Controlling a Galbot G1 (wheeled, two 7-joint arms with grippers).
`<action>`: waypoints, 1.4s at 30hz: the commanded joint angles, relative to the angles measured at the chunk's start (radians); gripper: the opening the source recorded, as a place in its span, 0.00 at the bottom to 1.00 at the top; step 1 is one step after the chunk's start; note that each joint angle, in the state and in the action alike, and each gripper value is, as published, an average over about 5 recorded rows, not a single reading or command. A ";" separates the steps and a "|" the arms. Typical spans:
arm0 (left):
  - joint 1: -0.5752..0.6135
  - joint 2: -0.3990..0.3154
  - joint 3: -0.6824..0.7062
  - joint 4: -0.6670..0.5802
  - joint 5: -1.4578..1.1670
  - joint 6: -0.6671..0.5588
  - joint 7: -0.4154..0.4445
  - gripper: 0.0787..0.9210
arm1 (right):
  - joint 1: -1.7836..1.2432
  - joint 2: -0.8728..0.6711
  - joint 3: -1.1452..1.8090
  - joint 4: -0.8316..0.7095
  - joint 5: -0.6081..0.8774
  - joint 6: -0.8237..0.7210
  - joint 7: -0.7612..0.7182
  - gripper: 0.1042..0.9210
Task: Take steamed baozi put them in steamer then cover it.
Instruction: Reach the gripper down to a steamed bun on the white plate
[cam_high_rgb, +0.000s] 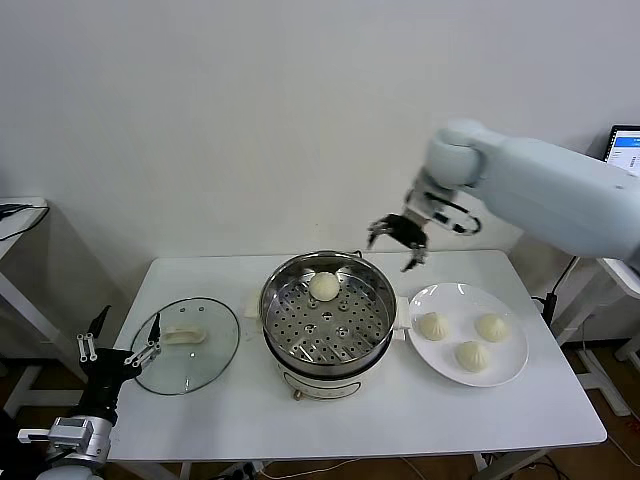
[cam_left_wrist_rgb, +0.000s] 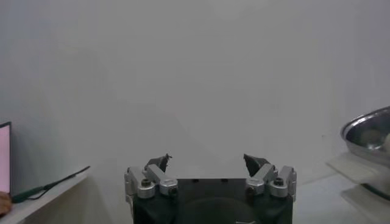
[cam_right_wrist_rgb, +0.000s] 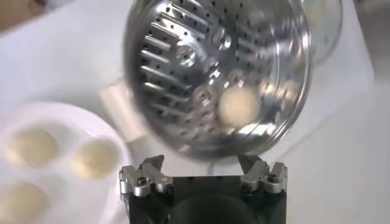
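Note:
The steel steamer (cam_high_rgb: 325, 318) stands mid-table with one baozi (cam_high_rgb: 323, 286) on its perforated tray at the far side. It also shows in the right wrist view (cam_right_wrist_rgb: 237, 105). Three baozi (cam_high_rgb: 433, 325) lie on a white plate (cam_high_rgb: 505, 375) to the right of the steamer. The glass cover (cam_high_rgb: 186, 344) with its white handle lies flat on the table to the left. My right gripper (cam_high_rgb: 397, 238) is open and empty, in the air above the steamer's far right rim. My left gripper (cam_high_rgb: 120, 350) is open, raised beside the table's left edge.
The white table (cam_high_rgb: 380, 430) carries everything. A side table edge (cam_high_rgb: 20, 215) stands at far left. A screen (cam_high_rgb: 625, 148) is at far right behind my right arm. The steamer's rim (cam_left_wrist_rgb: 368, 131) shows at the edge of the left wrist view.

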 joint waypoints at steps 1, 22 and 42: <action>0.000 -0.001 0.011 -0.007 0.001 -0.001 -0.006 0.88 | -0.174 -0.203 0.122 0.011 0.051 -0.247 -0.039 0.88; -0.019 0.002 0.028 0.024 0.006 -0.002 -0.010 0.88 | -0.533 0.044 0.399 -0.294 -0.197 -0.308 0.056 0.88; -0.026 -0.001 0.026 0.034 0.006 -0.001 -0.011 0.88 | -0.569 0.146 0.434 -0.382 -0.253 -0.288 0.087 0.88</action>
